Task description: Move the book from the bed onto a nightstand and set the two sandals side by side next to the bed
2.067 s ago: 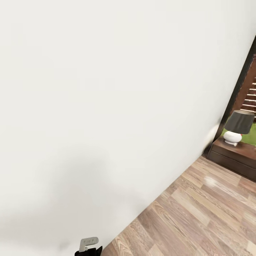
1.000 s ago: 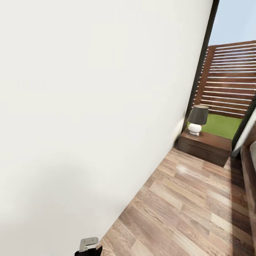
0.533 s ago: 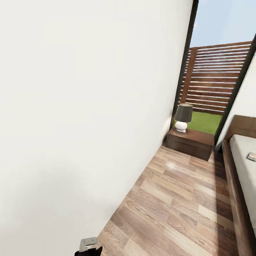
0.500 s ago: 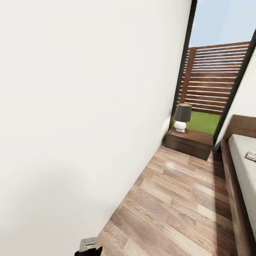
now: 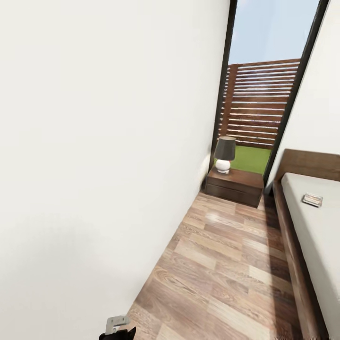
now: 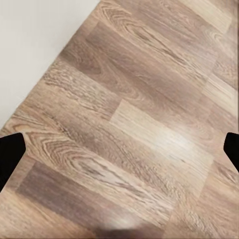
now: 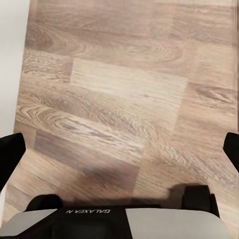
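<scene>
Hazard: robot base clips white wall [image 5: 94,141] or bed [image 5: 311,226] frame in narrow aisle approaching book [image 5: 312,199]; both grippers' jaws spread wide, empty.

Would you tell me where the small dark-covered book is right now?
In the head view, the book lies on the whitish mattress of the bed at right, near the brown headboard.

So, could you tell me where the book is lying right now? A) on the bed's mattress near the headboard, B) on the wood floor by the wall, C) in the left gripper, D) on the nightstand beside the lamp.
A: in the head view the book lies flat on the bed, on the pale mattress just short of the brown headboard; the nightstand carries a lamp.
</scene>
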